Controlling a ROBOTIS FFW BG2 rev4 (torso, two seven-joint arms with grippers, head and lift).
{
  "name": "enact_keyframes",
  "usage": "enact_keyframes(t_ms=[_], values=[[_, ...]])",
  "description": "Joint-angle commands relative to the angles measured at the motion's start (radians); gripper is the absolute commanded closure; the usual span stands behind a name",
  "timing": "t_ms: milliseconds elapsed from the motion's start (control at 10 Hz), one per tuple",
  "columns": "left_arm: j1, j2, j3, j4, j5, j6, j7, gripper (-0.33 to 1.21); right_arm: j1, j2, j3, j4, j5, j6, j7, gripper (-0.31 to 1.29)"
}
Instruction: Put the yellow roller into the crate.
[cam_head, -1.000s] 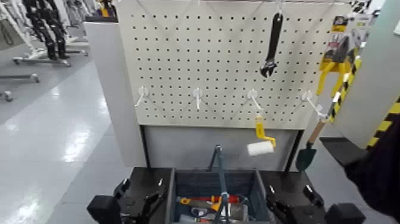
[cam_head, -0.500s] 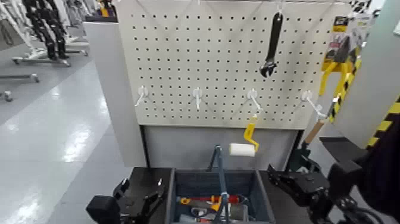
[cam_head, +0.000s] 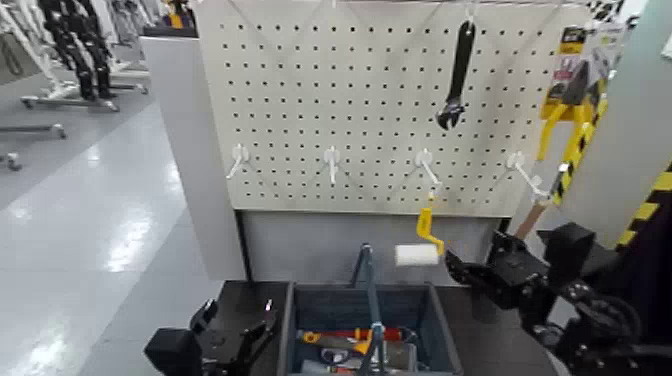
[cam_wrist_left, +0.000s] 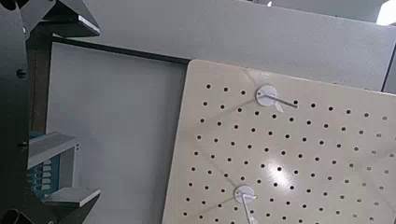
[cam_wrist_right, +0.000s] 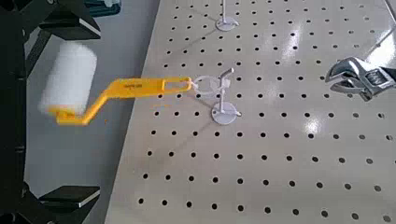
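Note:
The yellow roller (cam_head: 427, 228) hangs by its handle from a white peg on the pegboard, its white sleeve (cam_head: 416, 256) lowest. In the right wrist view the sleeve (cam_wrist_right: 67, 79) and yellow handle (cam_wrist_right: 140, 88) hang from the hook. My right gripper (cam_head: 458, 270) is raised just right of the sleeve, open and not touching it. In its own view, the right gripper (cam_wrist_right: 89, 110) has its jaws wide apart on either side of the sleeve. The dark blue-grey crate (cam_head: 438, 318) stands below with its tall handle bar. My left gripper (cam_head: 240, 340) is parked low beside the crate, open.
A black wrench (cam_head: 458, 75) and a large yellow clamp-like tool (cam_head: 566, 112) hang higher on the pegboard (cam_head: 330, 90). A trowel handle (cam_head: 527, 220) shows behind my right arm. An orange-handled screwdriver (cam_head: 350, 337) lies in the crate. Flat black trays (cam_head: 240, 300) flank it.
My right arm has come up from the lower right and closed in on the roller. The roller swung left, then back to the right.

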Motion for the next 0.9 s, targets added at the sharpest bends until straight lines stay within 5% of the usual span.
enact_keyframes(t_ms=[100, 900], values=[[-0.002, 0.0, 0.0, 0.0, 0.0, -0.002, 0.0, 0.1, -0.078, -0.037, 0.033, 0.067, -0.033, 0.017, 0.052, 0.13], [-0.006, -0.001, -0.005, 0.003, 0.0, -0.003, 0.0, 0.1, -0.305, -0.1, 0.157, 0.369, -0.102, -0.075, 0.217, 0.13]])
